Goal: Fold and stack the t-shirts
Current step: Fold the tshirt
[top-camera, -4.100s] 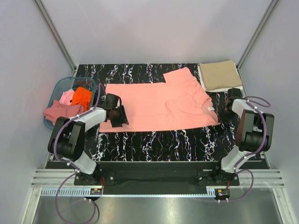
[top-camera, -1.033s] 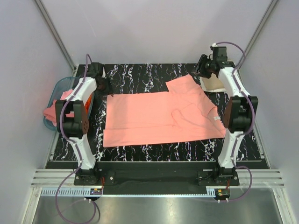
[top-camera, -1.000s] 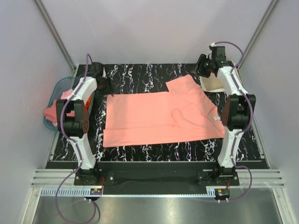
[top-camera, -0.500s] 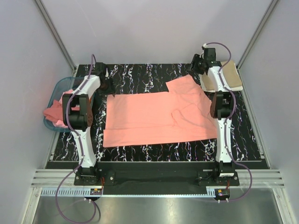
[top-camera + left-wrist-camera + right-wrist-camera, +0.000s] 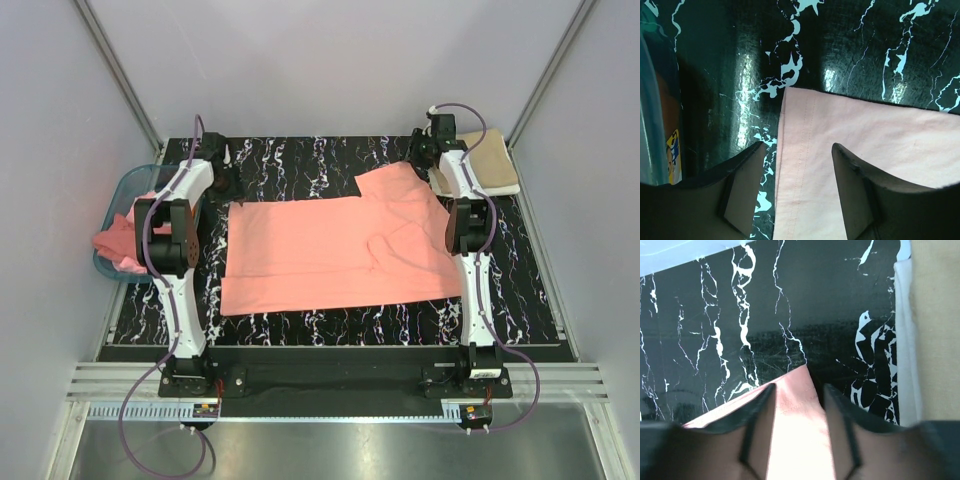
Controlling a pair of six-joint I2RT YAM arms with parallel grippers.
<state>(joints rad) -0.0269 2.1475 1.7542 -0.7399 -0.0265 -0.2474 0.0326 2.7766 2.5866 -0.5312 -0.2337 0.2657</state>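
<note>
A salmon-pink t-shirt (image 5: pixel 320 250) lies spread flat on the black marbled table. My left gripper (image 5: pixel 222 172) is at its far-left corner; in the left wrist view the open jaws (image 5: pixel 799 146) straddle the hemmed corner (image 5: pixel 805 130), with nothing held. My right gripper (image 5: pixel 420 155) is at the far sleeve tip; in the right wrist view its open jaws (image 5: pixel 799 387) straddle the sleeve corner (image 5: pixel 800 390). A folded tan t-shirt (image 5: pixel 485 160) lies at the back right and also shows in the right wrist view (image 5: pixel 937 315).
A translucent teal basket (image 5: pixel 118 195) stands at the left edge with more shirts; a dusty-rose one (image 5: pixel 110 243) hangs over its rim. Its wall shows in the left wrist view (image 5: pixel 650 100). A white layer (image 5: pixel 902 340) lies under the tan shirt.
Both arms have left the shirt's near side and reached to its far corners. Over the last second the right gripper moved left to the sleeve tip and the left gripper shifted slightly right.
</note>
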